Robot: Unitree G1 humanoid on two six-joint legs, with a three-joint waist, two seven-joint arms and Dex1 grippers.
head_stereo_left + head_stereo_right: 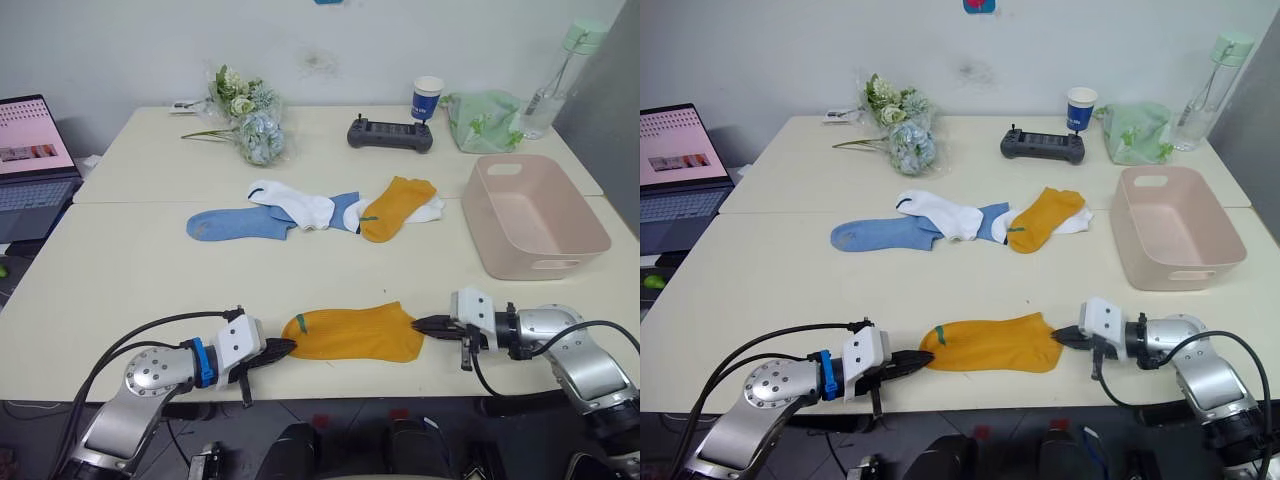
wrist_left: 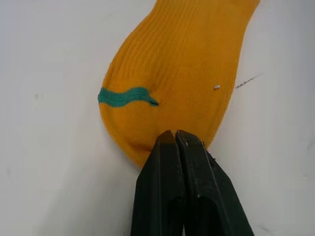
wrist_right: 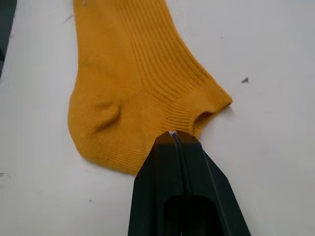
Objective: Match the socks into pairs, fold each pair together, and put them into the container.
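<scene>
A yellow sock (image 1: 353, 334) lay flat near the front edge of the table (image 1: 120, 270), pinched at both ends — the left gripper (image 1: 281, 349) clamped on its toe, the right gripper (image 1: 424, 324) clamped on its cuff end. Its mate (image 1: 395, 206) lay farther back in a loose heap with the white sock (image 1: 297, 205) and blue sock (image 1: 235, 225), and the tub (image 1: 534, 214) stood to the right, apart from them. Both holds looked thin, only at the fabric's edge; a lift or stretch could have pulled one end free, leaving the sock dangling or bunched — or dropped over the near edge.
</scene>
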